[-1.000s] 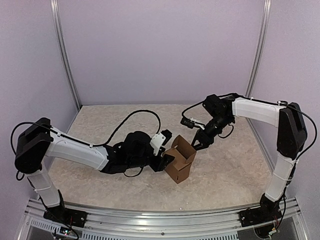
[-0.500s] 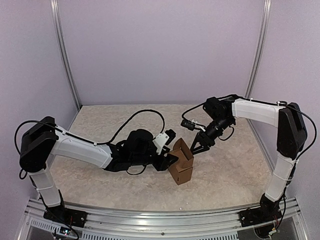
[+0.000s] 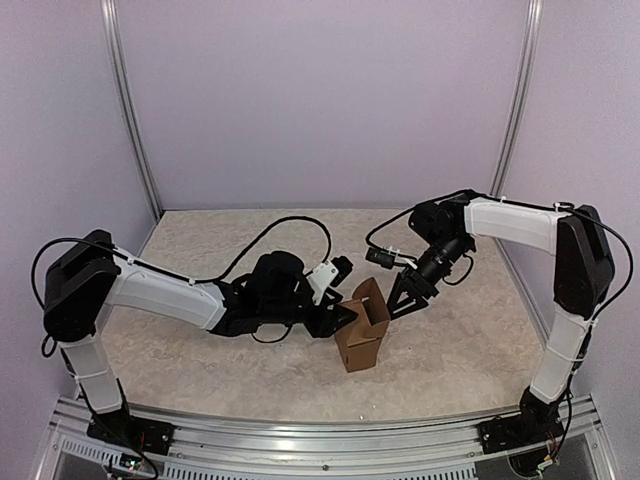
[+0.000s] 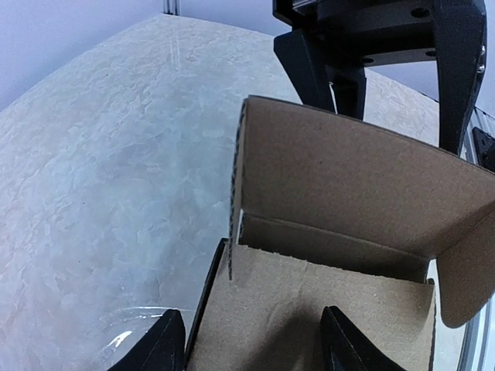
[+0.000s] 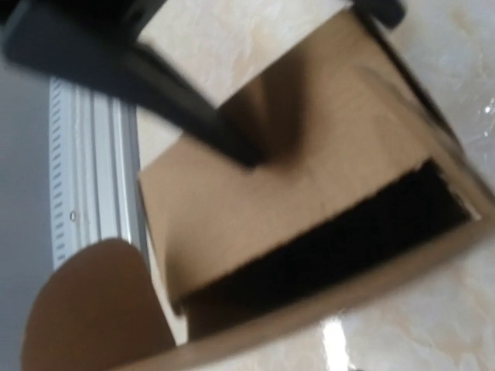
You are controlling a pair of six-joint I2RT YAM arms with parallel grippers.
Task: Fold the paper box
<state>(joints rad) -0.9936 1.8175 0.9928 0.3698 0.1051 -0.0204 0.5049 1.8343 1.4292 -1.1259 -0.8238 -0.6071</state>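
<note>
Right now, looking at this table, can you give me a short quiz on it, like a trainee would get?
1. True or false: the paper box lies flat on the table as an unfolded sheet.
2. Fill in: the right gripper, close to the box's raised flap, has its jaws ____.
3. Which one has a wall of the box between its fingers? A) the left gripper B) the right gripper C) neither

Key
1. False: the box stands upright with its top open.
2. Open.
3. A.
</note>
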